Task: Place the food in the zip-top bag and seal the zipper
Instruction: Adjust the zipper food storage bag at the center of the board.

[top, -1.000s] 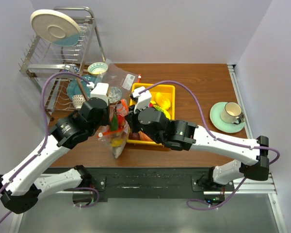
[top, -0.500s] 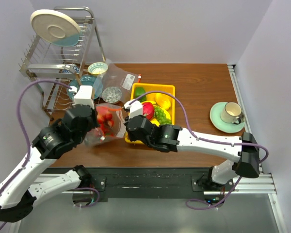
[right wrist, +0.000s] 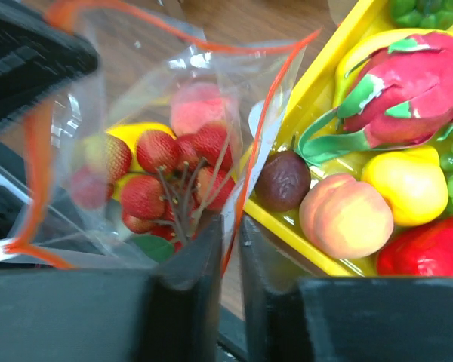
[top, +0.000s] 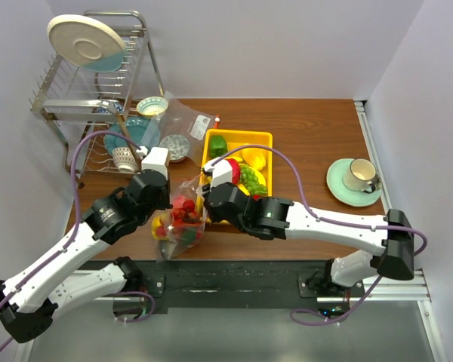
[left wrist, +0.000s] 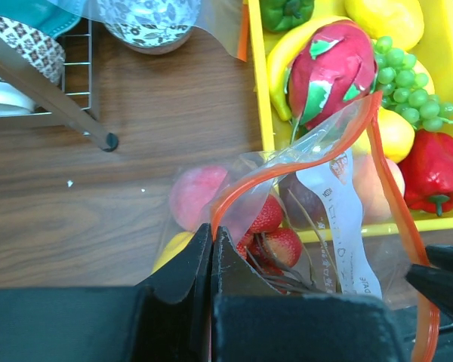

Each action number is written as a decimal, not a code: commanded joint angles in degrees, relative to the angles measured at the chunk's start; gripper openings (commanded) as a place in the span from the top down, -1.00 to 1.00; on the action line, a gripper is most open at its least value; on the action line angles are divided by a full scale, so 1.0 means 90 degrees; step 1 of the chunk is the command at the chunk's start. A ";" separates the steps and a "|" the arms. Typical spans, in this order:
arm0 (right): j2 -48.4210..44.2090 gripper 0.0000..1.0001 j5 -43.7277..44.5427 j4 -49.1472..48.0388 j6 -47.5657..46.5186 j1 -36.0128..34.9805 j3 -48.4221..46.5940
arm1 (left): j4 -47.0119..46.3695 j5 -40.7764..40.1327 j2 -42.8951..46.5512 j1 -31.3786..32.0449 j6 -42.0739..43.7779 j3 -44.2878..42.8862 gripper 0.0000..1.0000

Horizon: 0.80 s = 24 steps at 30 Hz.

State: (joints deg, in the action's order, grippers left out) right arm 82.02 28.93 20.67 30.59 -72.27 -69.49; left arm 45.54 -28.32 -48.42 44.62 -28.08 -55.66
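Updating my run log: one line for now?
left tool: shut on zipper | right tool: open around zipper | zip-top bag: mouth open, part-filled | tray: food remaining

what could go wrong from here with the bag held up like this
The right pincer looks slightly open around the zipper, so that side may slip and the zip-top bag sag shut. Then only the left pincer, clamped on the rim, would hold it, and the lychees inside might spill. The bag also sits near the front edge of the table, so they could roll off.
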 commanded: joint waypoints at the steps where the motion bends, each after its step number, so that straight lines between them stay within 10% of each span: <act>1: -0.0402 0.53 0.0077 -0.0060 -0.0117 0.0032 -0.0286 | -0.0470 0.0226 0.0039 -0.0036 -0.0103 0.0052 1.00; 24: -0.0510 0.46 -0.1271 0.0555 -0.0322 0.2100 -0.0540 | 0.0048 0.0109 0.0127 -0.0026 0.0043 -0.0651 1.00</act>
State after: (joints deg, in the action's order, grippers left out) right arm 80.79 20.25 23.66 28.49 -58.26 -76.01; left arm 46.04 -25.74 -48.03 44.62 -28.03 -57.74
